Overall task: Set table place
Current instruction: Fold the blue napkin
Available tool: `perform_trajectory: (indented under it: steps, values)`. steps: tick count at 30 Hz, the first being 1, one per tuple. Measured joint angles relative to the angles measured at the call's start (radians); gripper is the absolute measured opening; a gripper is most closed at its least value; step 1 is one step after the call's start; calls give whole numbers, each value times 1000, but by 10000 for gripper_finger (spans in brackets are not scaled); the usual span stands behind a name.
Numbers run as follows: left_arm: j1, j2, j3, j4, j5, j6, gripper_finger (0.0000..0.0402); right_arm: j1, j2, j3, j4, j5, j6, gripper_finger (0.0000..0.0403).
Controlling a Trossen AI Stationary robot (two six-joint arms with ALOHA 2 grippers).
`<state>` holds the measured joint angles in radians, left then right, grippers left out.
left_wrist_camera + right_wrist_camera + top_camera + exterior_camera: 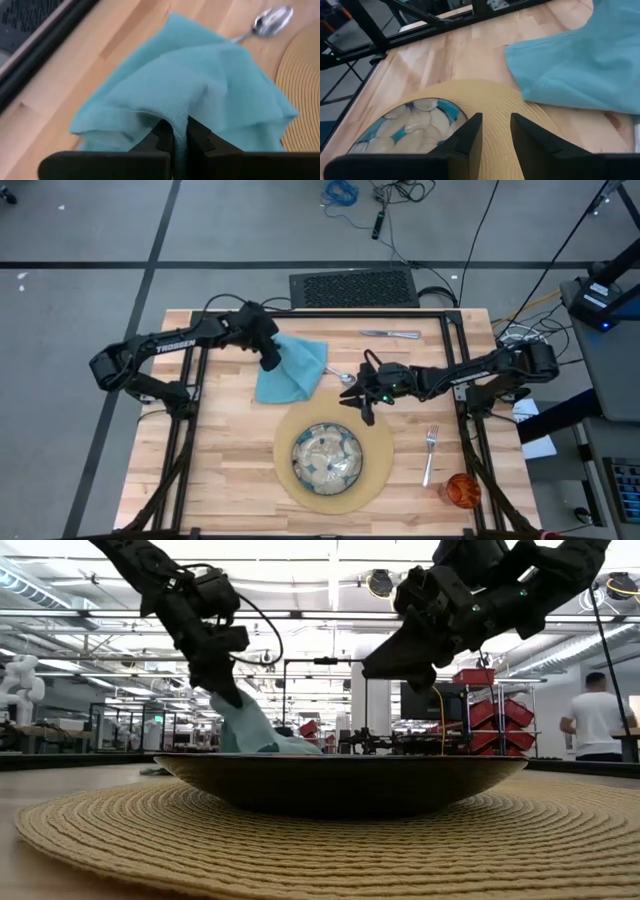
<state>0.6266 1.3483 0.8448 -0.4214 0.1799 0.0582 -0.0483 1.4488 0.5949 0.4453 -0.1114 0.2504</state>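
High view: napkin [291, 369] rumpled on table [220, 470], just beyond placemat [382, 465] on its far-left side, 1 edge pinched and lifted by left gripper [271, 363]. Left wrist view: fingers [161, 138] shut tight on a raised fold of cloth, rest draping down to the wood. Spoon [345, 376] lying just beside napkin's right edge; right gripper [366, 412] hovering over placemat's far rim, part open, holding nothing visible. Plate [327, 458] centred on placemat, fork [430, 452] to its right, cup [463, 490] near right corner, knife [391, 334] far off by the back edge. Best handled, by judgement, by lifting high enough to clear spoon, dragging slowly so cloth unfolds flat, setting it beside placemat, not over rim. Risk: trailing corner sweeping spoon along.
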Motion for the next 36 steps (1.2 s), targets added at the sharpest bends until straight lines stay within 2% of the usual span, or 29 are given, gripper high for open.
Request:
perform_trajectory:
  steps: [7, 12, 17, 23, 27, 36]
  values:
    - [-20, -1, -6, -60, -7, -3, 0, 0, 0, 0, 0, -22, 10, 91]
    - [-44, -1, -46, -83, -5, -54, 0, 0, 0, 0, -4, -26, 17, 91]
    - [-96, -4, -71, -88, 41, -131, 0, 0, 0, 0, -5, -26, 17, 91]
    - [-135, -95, -71, -99, 71, -185, 0, 0, 0, 0, -5, -33, 18, 91]
    - [-117, -147, -71, -124, 28, -202, 0, 0, -1, 0, -2, -53, 27, 91]
    - [-133, -101, -71, -134, 29, -238, 0, 5, 7, 69, -21, -79, 29, 97]
